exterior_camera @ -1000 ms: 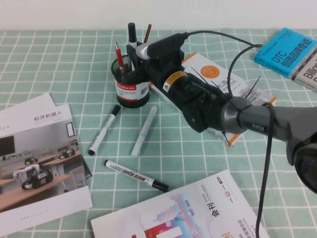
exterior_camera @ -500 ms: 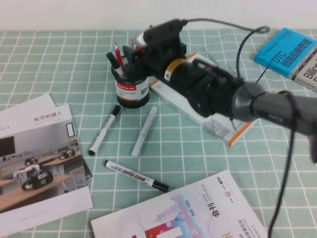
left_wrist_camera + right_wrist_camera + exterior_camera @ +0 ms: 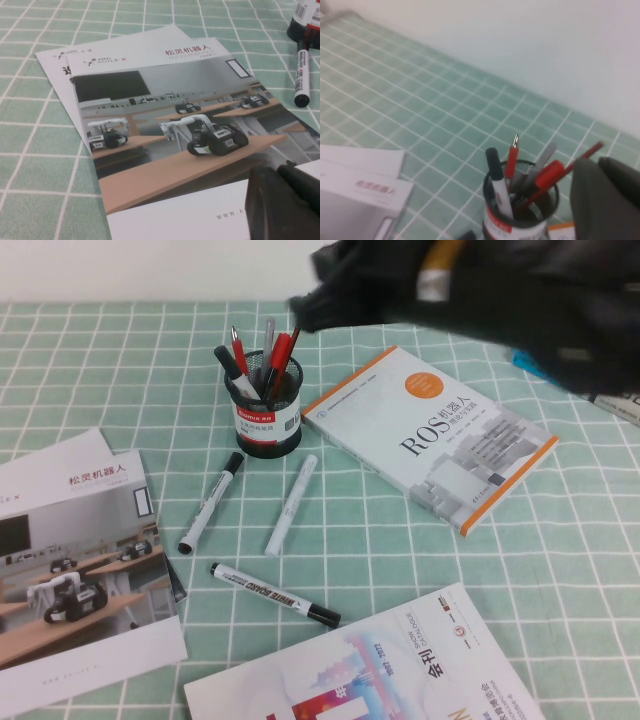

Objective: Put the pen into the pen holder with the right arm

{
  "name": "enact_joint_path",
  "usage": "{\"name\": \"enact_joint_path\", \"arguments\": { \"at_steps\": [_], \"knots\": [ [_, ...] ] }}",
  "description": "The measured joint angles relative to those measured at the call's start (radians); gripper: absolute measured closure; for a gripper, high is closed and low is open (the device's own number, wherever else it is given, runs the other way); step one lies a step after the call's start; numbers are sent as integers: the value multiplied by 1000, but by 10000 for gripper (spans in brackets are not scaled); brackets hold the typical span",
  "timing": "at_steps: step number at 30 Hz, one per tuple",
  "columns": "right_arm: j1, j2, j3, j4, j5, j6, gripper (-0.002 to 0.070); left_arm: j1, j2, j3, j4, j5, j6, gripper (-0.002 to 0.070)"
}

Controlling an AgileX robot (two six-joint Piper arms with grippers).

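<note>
Several pens (image 3: 270,360) stand bunched in the black mesh pen holder (image 3: 268,418) at the far middle of the green checked tabletop (image 3: 120,360); among them are red ones, a grey one and a black-capped marker, all leaning at slight angles with their upper ends above the rim. In the right wrist view the same holder (image 3: 520,210) shows from above and in front, with a thin red pen (image 3: 570,162) slanting out toward a dark finger (image 3: 607,200) at the edge of that picture.

The right gripper (image 3: 330,290) is raised above and in front of the holder, seen only as a dark blurred mass stretching across the upper right of the high view, clear of the pens; its fingers are together.

Three markers lie loose on the tabletop in front of the holder: a black-capped one (image 3: 210,503), a pale grey one (image 3: 291,505) beside it, and a white board marker (image 3: 273,594) nearer the robot. An orange-edged ROS book (image 3: 430,435) lies just right of the holder.

The left gripper (image 3: 285,200) sits low over a robot brochure (image 3: 165,125) on the robot's left side, only a dark finger showing, and it is shut.
</note>
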Motion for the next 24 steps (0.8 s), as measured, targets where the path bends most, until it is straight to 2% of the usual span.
{"name": "enact_joint_path", "arguments": {
  "at_steps": [13,18,24],
  "knots": [
    [5,-814,616,10,82,105,694,0,0,0,0,0,0,679],
    [3,-1057,820,12,108,119,694,0,0,0,0,0,0,679],
    [3,-1261,973,40,205,179,694,0,0,0,0,0,0,679]
  ]
}}
